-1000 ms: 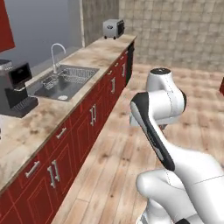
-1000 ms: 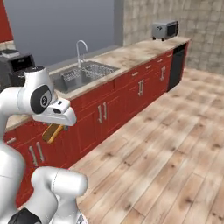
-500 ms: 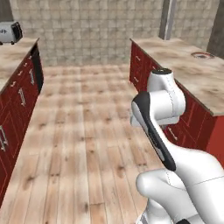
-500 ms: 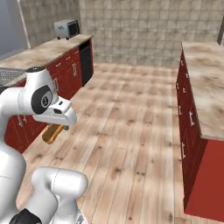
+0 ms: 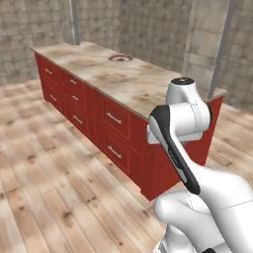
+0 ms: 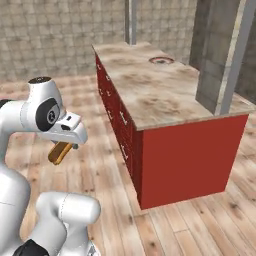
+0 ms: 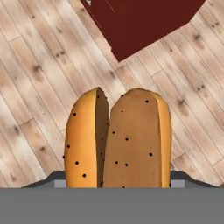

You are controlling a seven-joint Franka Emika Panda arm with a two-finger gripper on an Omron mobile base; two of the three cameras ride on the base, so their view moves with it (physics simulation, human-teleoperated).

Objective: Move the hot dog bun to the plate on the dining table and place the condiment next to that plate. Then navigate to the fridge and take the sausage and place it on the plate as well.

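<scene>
While the hot dog bun [image 7: 118, 140] sits pinched in the hand [image 6: 61, 151], carried low beside the robot and well short of the dining desk [image 6: 150, 95], the step in hand seems to be the drive up to it; it would go best with a steady grip and the arm tucked until the plate [image 6: 161, 60] at the far end is within reach. From the hand camera the bun's slit and speckles show over floorboards, while both base cameras show the plate [image 5: 120, 58]

one hot dog bun [image 7: 118, 140], one dining table [image 6: 150, 95], one plate [image 6: 161, 60]
</scene>
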